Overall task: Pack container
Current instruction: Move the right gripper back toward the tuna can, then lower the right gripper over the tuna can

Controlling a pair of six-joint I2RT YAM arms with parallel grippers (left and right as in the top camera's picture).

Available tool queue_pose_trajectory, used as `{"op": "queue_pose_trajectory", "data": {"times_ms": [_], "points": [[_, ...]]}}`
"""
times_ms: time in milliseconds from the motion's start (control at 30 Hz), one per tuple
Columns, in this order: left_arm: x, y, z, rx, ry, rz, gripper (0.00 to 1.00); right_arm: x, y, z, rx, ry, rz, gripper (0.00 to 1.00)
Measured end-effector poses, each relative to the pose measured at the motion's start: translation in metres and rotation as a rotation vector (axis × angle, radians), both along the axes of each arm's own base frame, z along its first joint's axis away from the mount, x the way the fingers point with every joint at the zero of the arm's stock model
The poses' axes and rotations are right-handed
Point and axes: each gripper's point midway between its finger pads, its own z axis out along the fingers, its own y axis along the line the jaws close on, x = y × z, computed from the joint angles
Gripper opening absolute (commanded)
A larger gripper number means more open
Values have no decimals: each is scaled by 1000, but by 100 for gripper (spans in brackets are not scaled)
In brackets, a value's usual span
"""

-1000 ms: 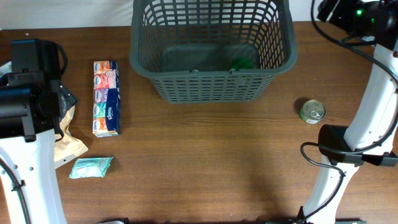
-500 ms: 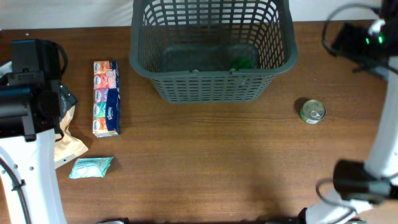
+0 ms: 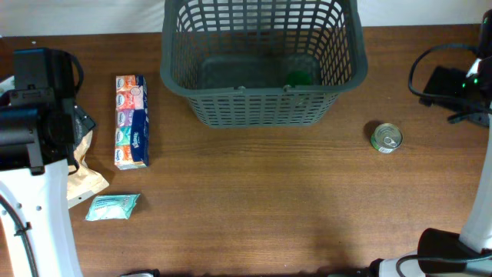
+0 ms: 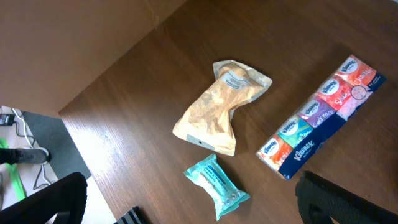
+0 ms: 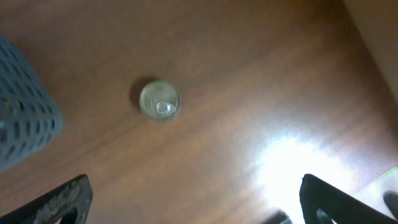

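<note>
Probably the container (image 3: 261,108) is light for its size, because its walls are a thin plastic lattice. We judge it stiff at the solid rim and more flexible in the slotted sides. The rim is the best place to hold it, with one finger going through a slot. It stands at the middle of the far edge of the table (image 3: 254,208), with a green object (image 3: 300,78) inside.

The left gripper (image 4: 189,186) has its fingers wide apart and hangs empty over the left edge. The right gripper (image 5: 193,190) is also spread and empty.

Compared with one second ago, the right arm has moved from the far right corner along the right edge, toward the tin can (image 3: 386,138). The can, the tissue pack (image 3: 131,121) and the left arm have not moved.
</note>
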Motion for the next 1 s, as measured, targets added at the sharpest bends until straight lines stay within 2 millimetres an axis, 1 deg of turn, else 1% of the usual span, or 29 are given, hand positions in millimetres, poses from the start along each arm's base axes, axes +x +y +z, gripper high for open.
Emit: {"op": "queue_pose_trajectory", "data": {"times_ms": [100, 200, 333, 400, 500, 667, 800, 1000], "points": [[0, 0, 0, 0, 0, 0, 100, 15, -3, -1, -22, -19, 46, 99], [0, 0, 0, 0, 0, 0, 99, 29, 0, -18, -4, 28, 126, 99], [0, 0, 0, 0, 0, 0, 100, 49, 2, -56, 40, 128, 201, 99], [0, 0, 0, 0, 0, 0, 100, 58, 2, -78, 63, 184, 222, 99], [0, 0, 0, 0, 0, 0, 100, 66, 2, -107, 90, 256, 241, 99], [0, 0, 0, 0, 0, 0, 100, 73, 3, -138, 127, 331, 283, 100], [0, 0, 0, 0, 0, 0, 100, 75, 12, -148, 178, 347, 338, 100], [0, 0, 0, 0, 0, 0, 100, 67, 23, -155, 236, 376, 382, 99]]}}
